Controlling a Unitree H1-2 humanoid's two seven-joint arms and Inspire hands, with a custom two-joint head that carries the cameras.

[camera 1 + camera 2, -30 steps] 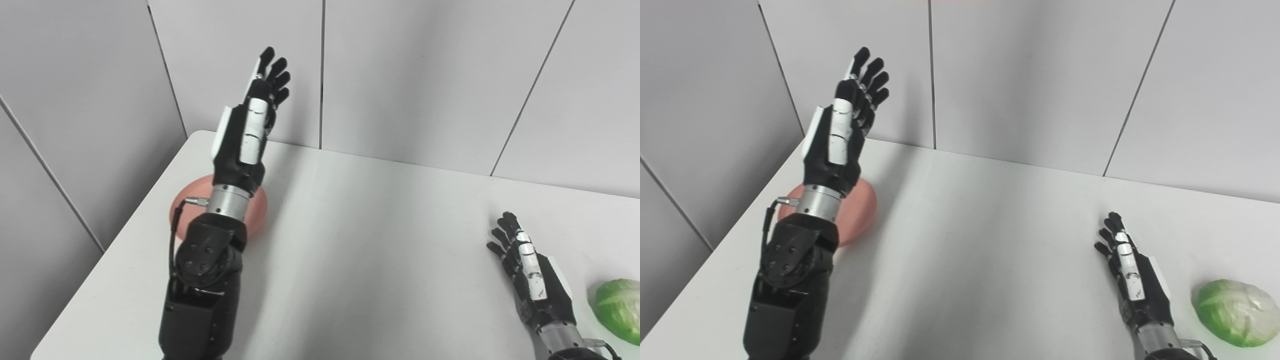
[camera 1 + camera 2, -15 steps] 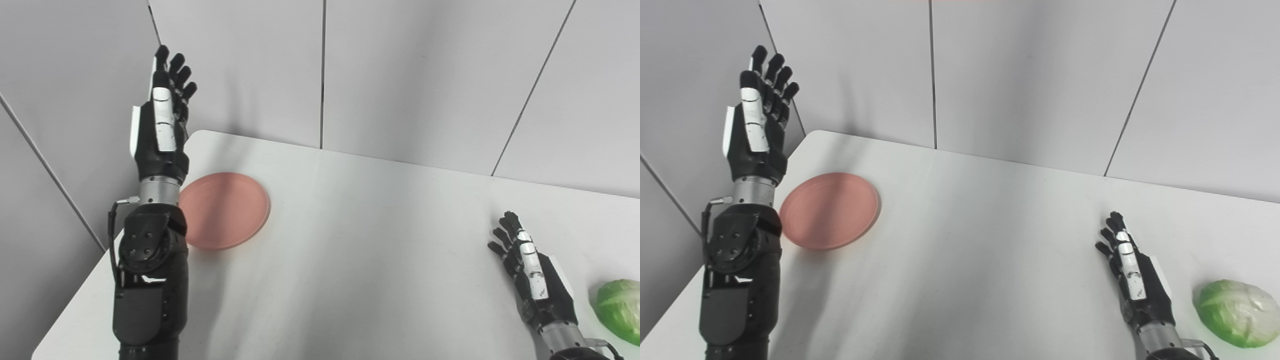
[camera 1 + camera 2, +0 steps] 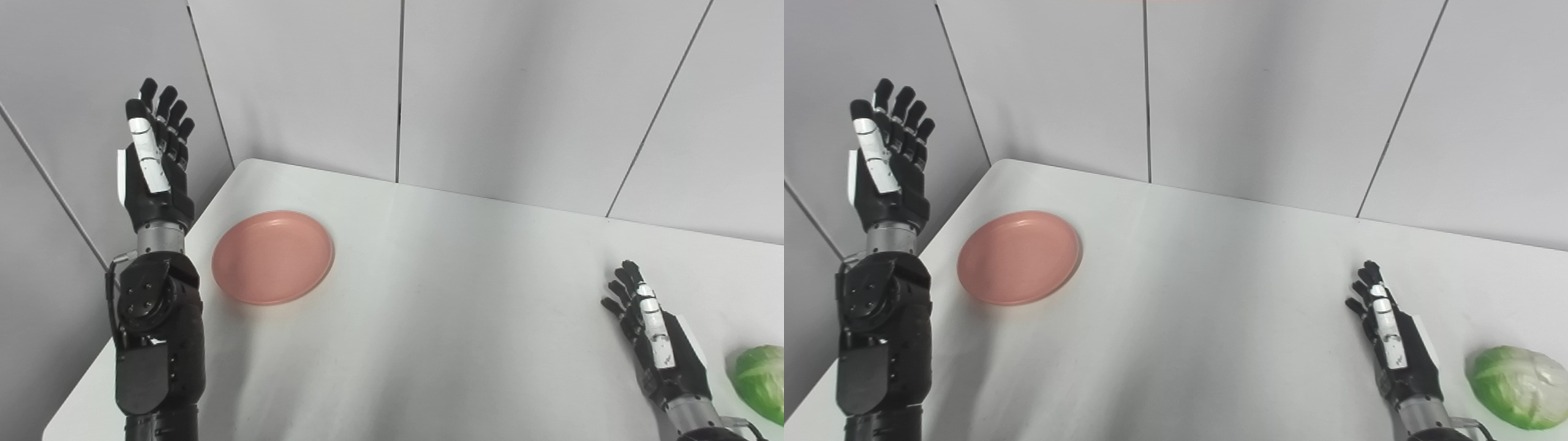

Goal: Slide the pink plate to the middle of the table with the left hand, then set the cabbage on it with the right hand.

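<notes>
On table (image 3: 465,318), round pink plate (image 3: 273,257), empty

Left robot hand (image 3: 153,174) raised, empty, left of pink plate (image 3: 273,257).

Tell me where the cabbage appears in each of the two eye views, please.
Left eye view: the cabbage is at the lower right, cut off by the picture's right edge.
Right eye view: the cabbage shows whole at the lower right, on the table.
Shared landmark: the right hand lies just left of it in both.
</notes>
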